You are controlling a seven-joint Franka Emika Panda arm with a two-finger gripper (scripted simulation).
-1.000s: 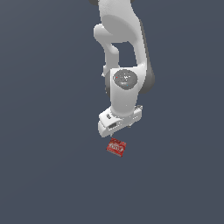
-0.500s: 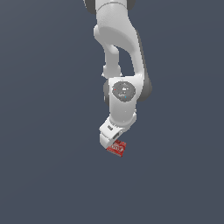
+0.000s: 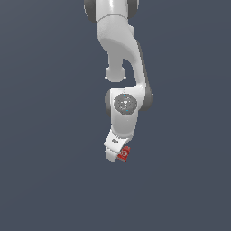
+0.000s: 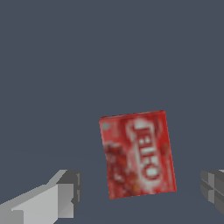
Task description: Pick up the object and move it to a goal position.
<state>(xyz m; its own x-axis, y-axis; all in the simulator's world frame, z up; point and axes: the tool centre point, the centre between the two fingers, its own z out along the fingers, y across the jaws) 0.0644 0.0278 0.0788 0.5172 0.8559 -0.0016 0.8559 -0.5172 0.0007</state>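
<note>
The object [image 4: 138, 153] is a small red box with white lettering, lying flat on the dark grey floor. In the wrist view it sits between my two fingers without touching either: one finger [image 4: 61, 197] is white and grey, the other finger [image 4: 213, 188] shows only at the frame's edge. My gripper [image 4: 140, 192] is open, with jaws spread wider than the box. In the exterior view the white gripper [image 3: 117, 154] hangs low over the object [image 3: 125, 154] and hides most of it, leaving a red sliver on the exterior view's right of the hand.
Plain dark grey floor [image 3: 49, 180] surrounds the box on every side. The white arm [image 3: 121, 54] rises above the hand to the top of the exterior view.
The arm has lowered and the hand has come down over the red box, which is now largely covered in the exterior view. The box itself has not moved.
</note>
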